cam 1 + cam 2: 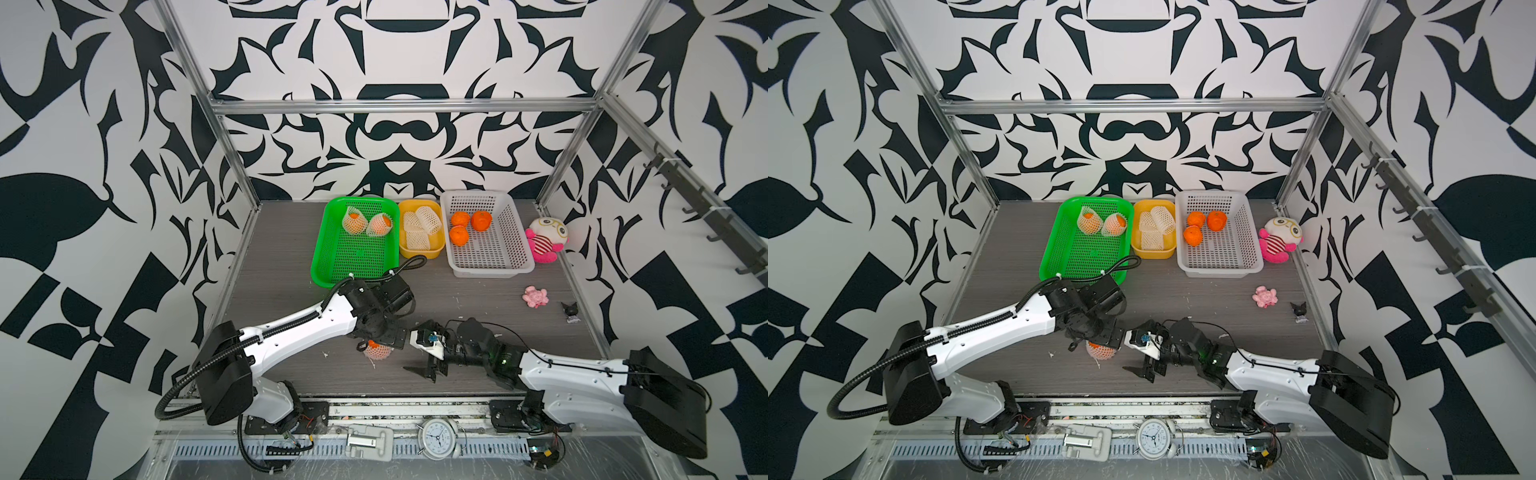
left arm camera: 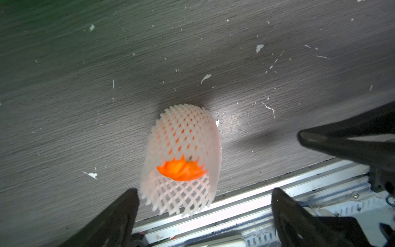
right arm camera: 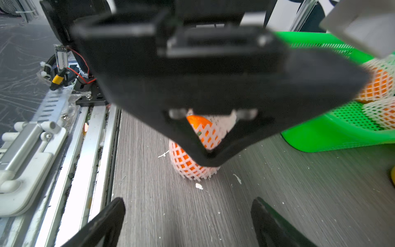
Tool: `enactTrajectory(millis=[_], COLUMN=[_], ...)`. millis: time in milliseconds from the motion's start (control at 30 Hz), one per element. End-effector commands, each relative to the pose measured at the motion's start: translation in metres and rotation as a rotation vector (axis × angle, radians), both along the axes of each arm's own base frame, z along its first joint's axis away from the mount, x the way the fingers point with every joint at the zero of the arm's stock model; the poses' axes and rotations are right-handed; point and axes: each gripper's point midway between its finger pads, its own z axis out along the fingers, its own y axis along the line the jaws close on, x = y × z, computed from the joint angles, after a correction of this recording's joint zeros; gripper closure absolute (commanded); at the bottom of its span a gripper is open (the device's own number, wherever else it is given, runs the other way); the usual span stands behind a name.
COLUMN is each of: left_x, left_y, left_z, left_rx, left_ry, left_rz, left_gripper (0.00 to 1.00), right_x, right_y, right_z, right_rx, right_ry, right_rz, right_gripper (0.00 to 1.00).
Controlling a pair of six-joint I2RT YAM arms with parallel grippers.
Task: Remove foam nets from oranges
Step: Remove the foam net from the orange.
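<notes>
One small round bright orange (image 2: 181, 171), sheathed in a white foam mesh net (image 2: 186, 132), sits on the grey wood-grain surface (image 1: 282, 257) near its front edge. It is well apart from the green perforated plastic basket (image 1: 357, 257), which holds two more netted fruits. It seems to be set out in the open so that both arms can reach it from opposite sides.

The left hand (image 2: 204, 191) hangs right over it, fingers spread wide and gripping nothing. The right hand (image 3: 188, 201) faces it from near by, fingers likewise apart and empty. Neither seems to touch the net (the left hand blocks much of the right wrist view).

The sleeve's long axis looks nearer upright than flat, somewhat tilted. One mouth is turned up toward the left hand, showing bare peel and the stem end, with slack mesh flaring past the fruit.

Three empty nets lie in the yellow-orange plastic tub (image 1: 419, 251) and three bare oranges in the white perforated plastic basket (image 1: 490, 249), so the job looks about half done.
</notes>
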Motion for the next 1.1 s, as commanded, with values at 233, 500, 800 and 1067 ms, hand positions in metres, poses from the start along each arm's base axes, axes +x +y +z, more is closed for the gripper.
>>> enactTrajectory(millis=[233, 500, 800, 1067], left_x=[0.021, 0.023, 0.025, 0.027], left_y=[0.021, 0.040, 0.045, 0.047], left_z=[0.043, 0.036, 0.028, 0.025], left_rx=[-0.443, -0.550, -0.561, -0.553], left_ry=[-0.132, -0.089, -0.059, -0.050], left_rz=[0.199, 0.280, 0.305, 0.314], left_gripper=[0.01, 0.01, 0.01, 0.01], right_x=[0.013, 0.026, 0.038, 0.043], right_y=[0.040, 0.065, 0.086, 0.102], right_z=[0.034, 0.029, 0.022, 0.011], right_rx=[0.126, 0.139, 0.119, 0.116], right_ry=[-0.098, -0.102, -0.092, -0.078], right_rz=[0.072, 0.092, 0.104, 0.132], right_gripper=[0.01, 0.01, 0.01, 0.06])
